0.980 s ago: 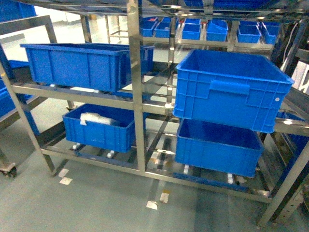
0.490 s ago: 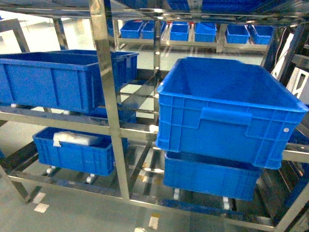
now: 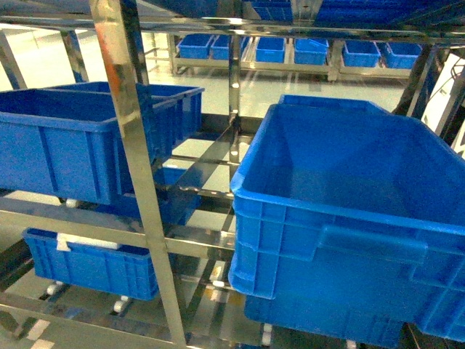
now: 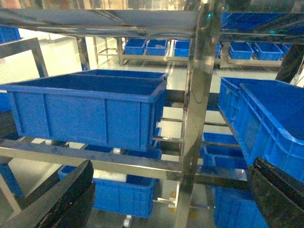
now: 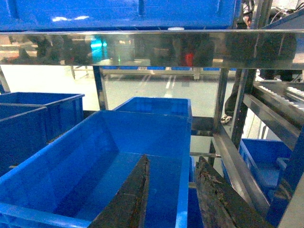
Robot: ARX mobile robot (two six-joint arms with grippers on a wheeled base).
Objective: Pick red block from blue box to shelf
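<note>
The shelf (image 3: 135,171) fills the head view: shiny steel posts and tiers that carry blue crates. The red block and the blue box show in no view. Neither gripper appears in the head view. My left gripper (image 4: 172,164) is open wide in front of a shelf post (image 4: 199,95), with its dark fingers (image 4: 66,199) at the frame's lower corners and nothing between them. My right gripper (image 5: 173,159) is nearly closed above the near right corner of a big empty blue crate (image 5: 118,161).
A large empty ribbed crate (image 3: 349,218) sits close on the right middle tier. Another crate (image 3: 65,145) stands on the left tier, and a lower one (image 3: 87,265) holds something white. Small blue bins (image 3: 290,49) line a far rack. A steel tier (image 5: 142,47) runs overhead.
The head view has closed in on the shelf. The right crate has grown to fill the lower right and the post has slid left. No gripper shows in the earlier frames.
</note>
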